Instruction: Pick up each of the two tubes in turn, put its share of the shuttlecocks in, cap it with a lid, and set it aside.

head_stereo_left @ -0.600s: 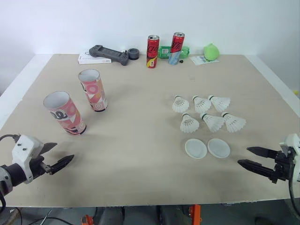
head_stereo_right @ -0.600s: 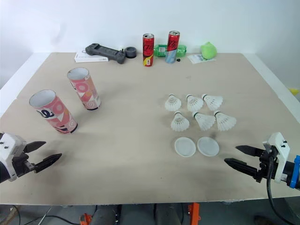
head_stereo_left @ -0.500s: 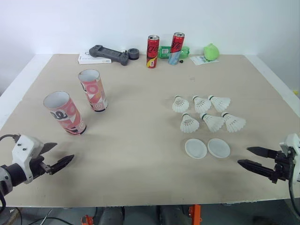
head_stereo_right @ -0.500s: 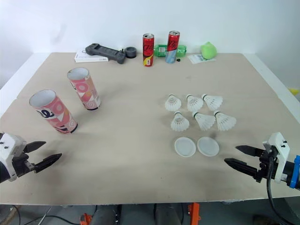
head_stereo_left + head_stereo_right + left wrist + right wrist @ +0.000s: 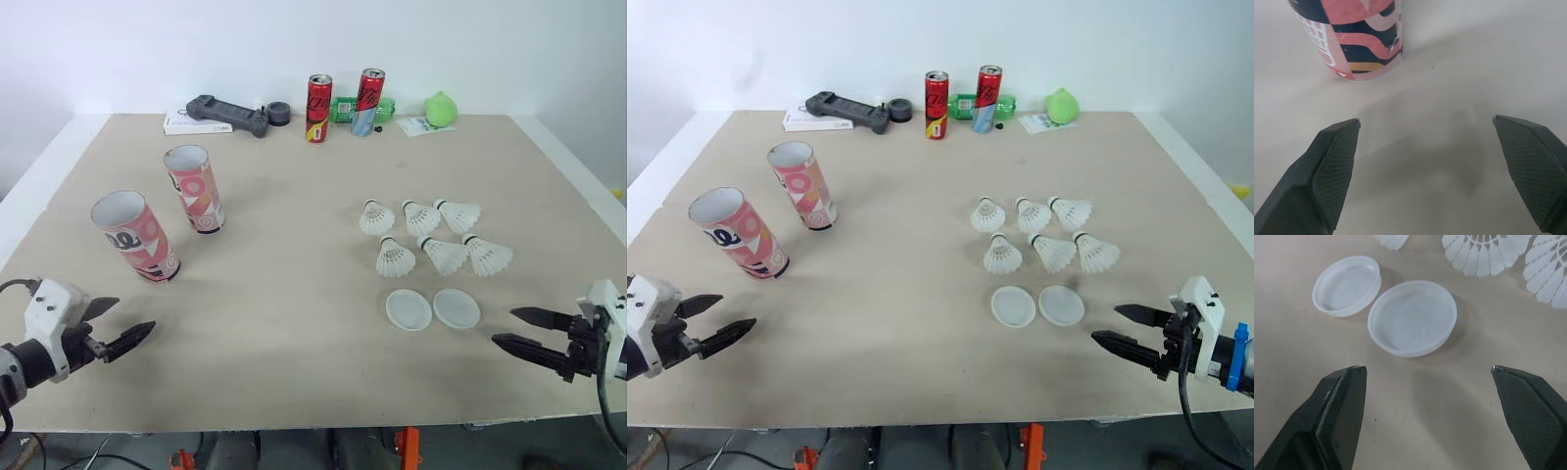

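My left end effector (image 5: pixel 134 314), fingers spread wide and empty, hovers over the near-left tabletop (image 5: pixel 294 245), just short of the nearer tube (image 5: pixel 135 236). The farther tube (image 5: pixel 194 188) stands behind it, and both are uncapped. At near right, my right end effector (image 5: pixel 504 326), equally wide, points at two white lids (image 5: pixel 409 309) lying side by side. Six shuttlecocks (image 5: pixel 395 258) sit in two rows just beyond them.
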